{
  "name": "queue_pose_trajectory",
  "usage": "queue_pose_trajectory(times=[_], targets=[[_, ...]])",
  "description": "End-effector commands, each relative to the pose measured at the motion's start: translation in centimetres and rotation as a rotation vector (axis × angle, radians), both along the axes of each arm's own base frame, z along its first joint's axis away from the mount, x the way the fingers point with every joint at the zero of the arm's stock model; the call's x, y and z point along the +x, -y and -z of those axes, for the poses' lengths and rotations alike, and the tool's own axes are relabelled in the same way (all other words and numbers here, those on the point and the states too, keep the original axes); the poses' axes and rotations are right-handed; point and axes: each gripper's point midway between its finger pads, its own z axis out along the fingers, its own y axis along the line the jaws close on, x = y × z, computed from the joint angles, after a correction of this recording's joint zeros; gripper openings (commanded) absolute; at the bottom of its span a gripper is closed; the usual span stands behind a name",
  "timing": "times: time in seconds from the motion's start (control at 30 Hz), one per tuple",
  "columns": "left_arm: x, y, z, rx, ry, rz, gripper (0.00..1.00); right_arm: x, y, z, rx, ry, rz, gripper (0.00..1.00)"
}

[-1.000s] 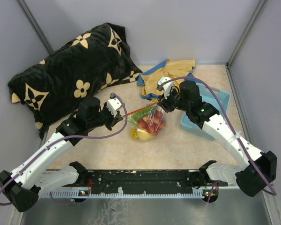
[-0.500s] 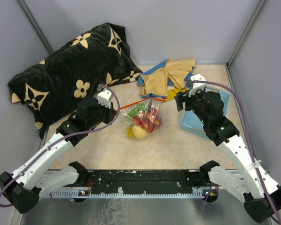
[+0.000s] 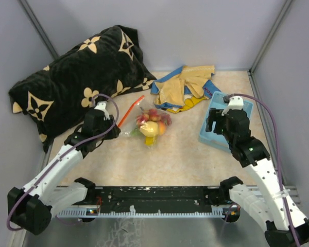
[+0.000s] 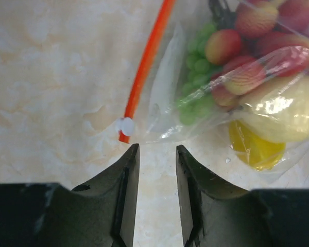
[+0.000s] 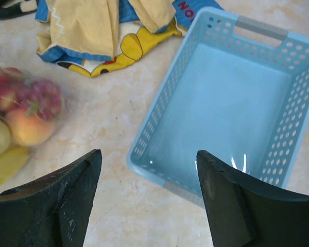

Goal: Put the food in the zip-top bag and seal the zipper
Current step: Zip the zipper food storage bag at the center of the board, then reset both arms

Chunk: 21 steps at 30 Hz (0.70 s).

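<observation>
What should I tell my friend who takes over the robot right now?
Left end effector: slightly open, empty, just short of the white tip of the zipper.
Right end effector: wide open, empty, over the blue basket edge.
Food: inside the zip-top bag, lying between the arms.
Done: bagging; no loose food shows.
Left: the zipper looks like one closed strip, but that is unsure. Check the seal.

Just ahead of my left claw (image 4: 156, 149): a red-orange, white-tipped zipper strip (image 4: 146, 67) on a clear plastic bag (image 4: 165, 108) of red, green, yellow fruits (image 4: 224, 45).
</observation>
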Motion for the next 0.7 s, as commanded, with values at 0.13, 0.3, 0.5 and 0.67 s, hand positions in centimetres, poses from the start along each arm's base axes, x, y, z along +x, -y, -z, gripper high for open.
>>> queue_pose_trajectory(times=[0.13, 0.3, 0.5, 0.67], targets=[[-1.1, -4.0, -1.6, -0.069, 0.055, -0.222, 0.52, -2.4, 1.1, -2.0, 0.121, 0.108, 0.064, 0.75], [-2.3, -5.9, -5.2, -0.101, 0.186, -0.29, 0.69, -3.5, 2.9, -3.5, 0.098, 0.196, 0.109, 0.76], [-4.8, -8.7, -10.7, -0.119, 0.423, -0.333, 1.0, -5.0, 4.7, -6.2, 0.081, 0.335, 0.153, 0.76], [-6.9, -10.4, -12.6, -0.099, 0.546, -0.341, 1.0, -5.5, 5.7, -6.7, 0.056, 0.366, 0.183, 0.76]])
